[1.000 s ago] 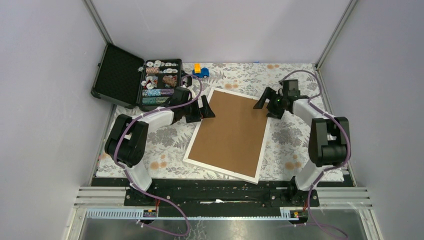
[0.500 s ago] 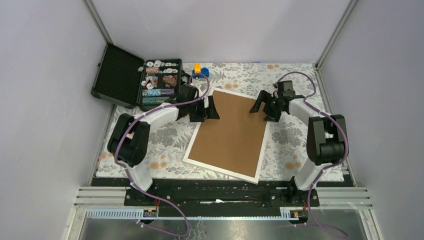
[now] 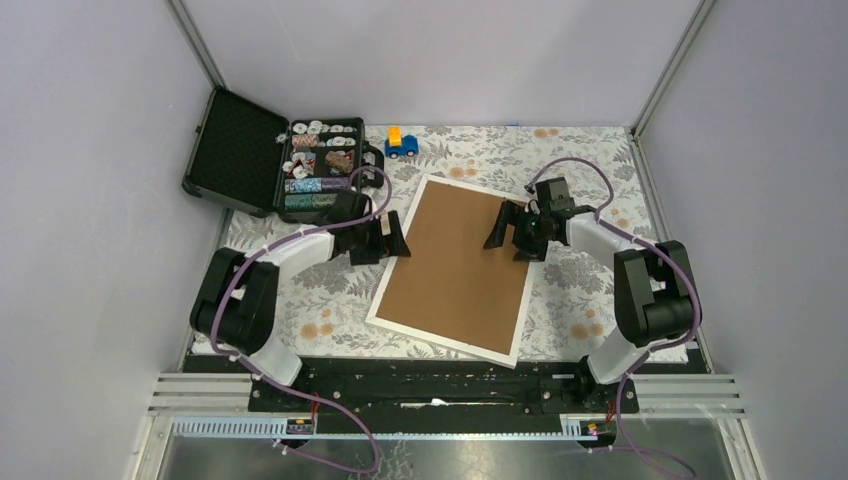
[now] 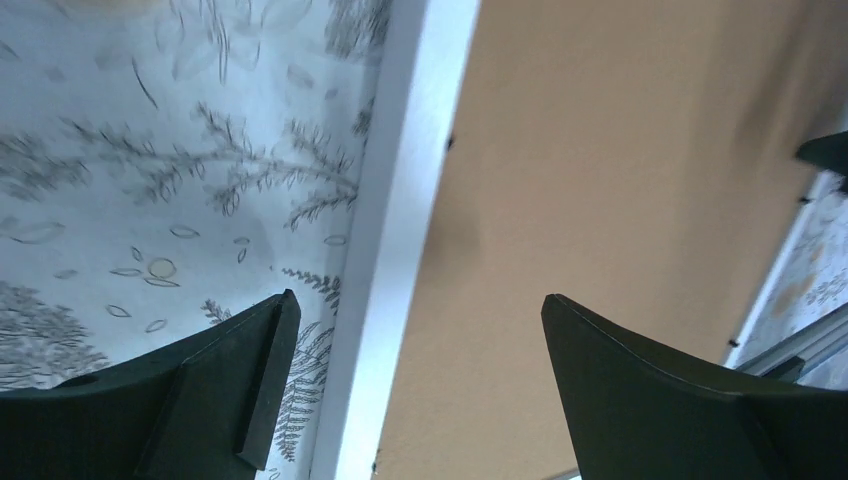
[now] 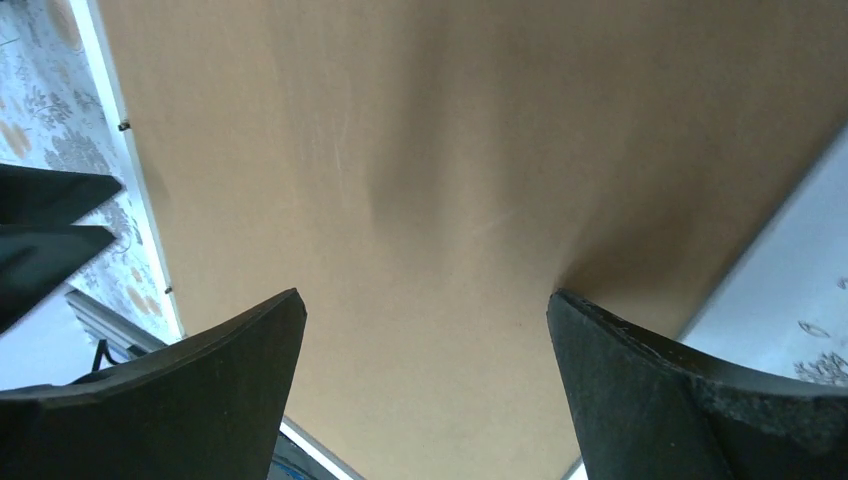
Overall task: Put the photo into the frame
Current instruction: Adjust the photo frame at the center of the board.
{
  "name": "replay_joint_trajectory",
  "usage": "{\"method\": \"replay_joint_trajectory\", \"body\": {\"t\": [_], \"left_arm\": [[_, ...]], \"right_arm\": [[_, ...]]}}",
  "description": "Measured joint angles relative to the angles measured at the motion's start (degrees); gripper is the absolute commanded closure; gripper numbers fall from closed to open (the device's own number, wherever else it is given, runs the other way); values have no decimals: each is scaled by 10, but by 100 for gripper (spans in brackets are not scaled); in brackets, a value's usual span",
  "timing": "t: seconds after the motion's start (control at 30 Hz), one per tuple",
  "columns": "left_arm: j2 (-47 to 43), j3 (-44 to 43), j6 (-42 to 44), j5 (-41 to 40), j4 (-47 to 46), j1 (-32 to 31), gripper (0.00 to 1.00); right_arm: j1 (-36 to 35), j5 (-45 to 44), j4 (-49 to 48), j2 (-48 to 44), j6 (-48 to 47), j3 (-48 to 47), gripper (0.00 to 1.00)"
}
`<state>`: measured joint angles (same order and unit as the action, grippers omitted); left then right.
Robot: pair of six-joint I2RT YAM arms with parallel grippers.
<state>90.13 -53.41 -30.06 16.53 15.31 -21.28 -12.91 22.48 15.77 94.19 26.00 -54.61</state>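
frame (image 3: 455,262) back up at table (image 3: 480,150) middle looks stiff and light, grip its thin white edge; left gripper (image 3: 391,239) and right gripper (image 3: 507,237) gape empty.

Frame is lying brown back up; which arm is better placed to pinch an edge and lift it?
Left, probably. The left gripper is open and straddles the frame at its white moulding. The right gripper, also open, sits over the flat brown back, with nothing to pinch.
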Motion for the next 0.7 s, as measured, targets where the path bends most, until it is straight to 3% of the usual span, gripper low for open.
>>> {"method": "replay_joint_trajectory", "body": {"t": [0.33, 0.5, 0.53, 0.6, 0.7], "left_arm": [[30, 29, -35, 43, -45, -4, 1], [2, 21, -12, 31, -7, -5, 1], [-6, 19, -7, 27, 1, -5, 1], [-18, 17, 2, 24, 9, -5, 3], [-16, 14, 5, 27, 10, -5, 11]], "right_arm": [[0, -32, 47, 24, -22, -69, 0], [9, -73, 95, -46, -32, -72, 2], [19, -73, 94, -69, -31, -64, 5], [51, -64, 91, -113, -28, -42, 22], [110, -46, 88, -149, -21, -5, 28]]}}
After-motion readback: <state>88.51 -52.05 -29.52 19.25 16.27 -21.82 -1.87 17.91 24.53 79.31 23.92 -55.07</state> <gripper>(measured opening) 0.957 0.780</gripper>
